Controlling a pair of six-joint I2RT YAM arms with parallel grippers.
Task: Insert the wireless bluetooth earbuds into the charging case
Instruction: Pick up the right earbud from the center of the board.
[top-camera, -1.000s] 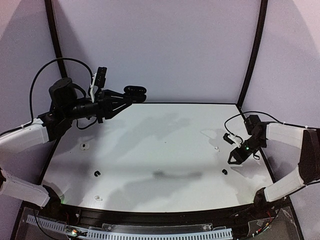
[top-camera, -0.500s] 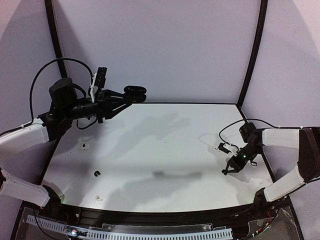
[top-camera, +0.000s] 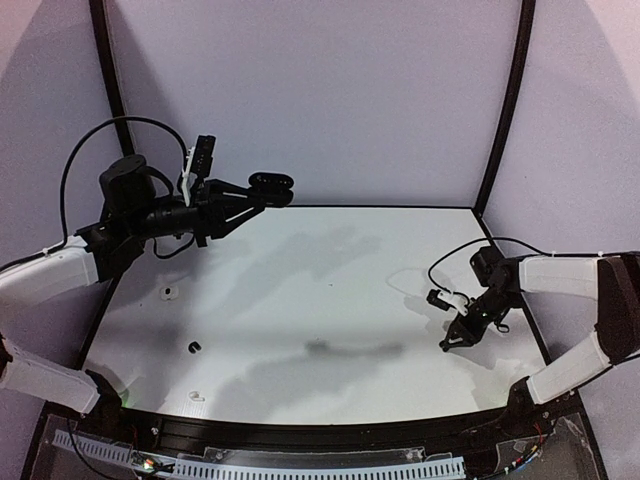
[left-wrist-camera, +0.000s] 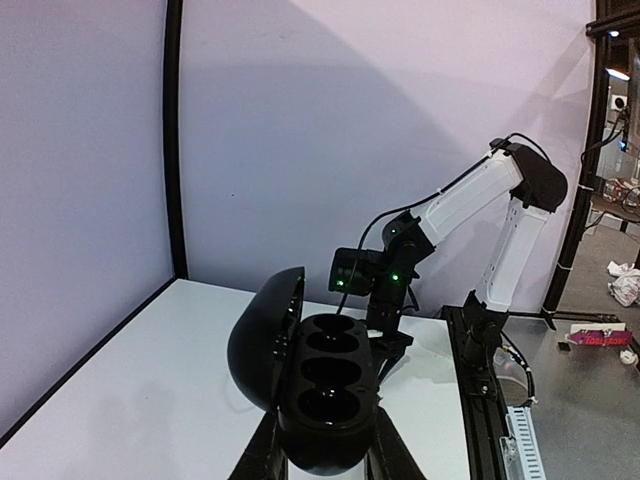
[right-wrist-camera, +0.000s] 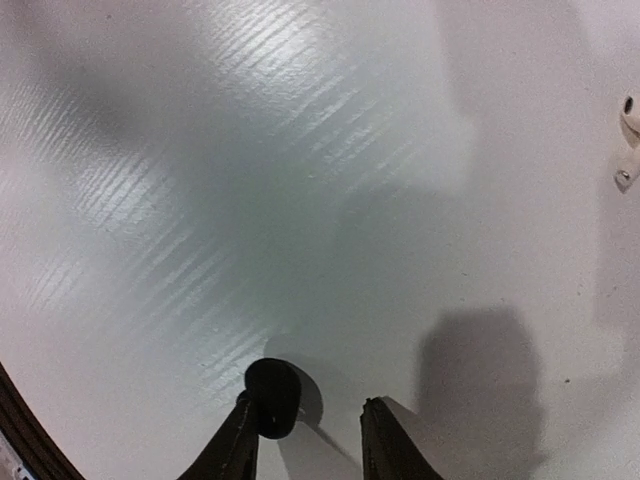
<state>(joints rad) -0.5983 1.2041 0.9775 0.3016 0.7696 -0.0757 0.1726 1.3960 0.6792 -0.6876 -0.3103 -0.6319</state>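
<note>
From above, my left gripper (top-camera: 247, 196) hangs at ten o'clock, clamped on the open charging case (top-camera: 270, 187). My right gripper (top-camera: 446, 344) sits low over the table (top-camera: 330, 280) at four o'clock.

Left wrist: the case's lid stands open at nine o'clock of its four sockets.

Right wrist: my jaws stand apart, with a black earbud (right-wrist-camera: 272, 392) touching one fingertip and a white earbud (right-wrist-camera: 628, 135) at two o'clock.

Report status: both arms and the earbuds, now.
Left jaws shut on open charging case, held aloft. Right jaws open at table, black earbud at one fingertip, ungripped. No obstruction seen.
</note>
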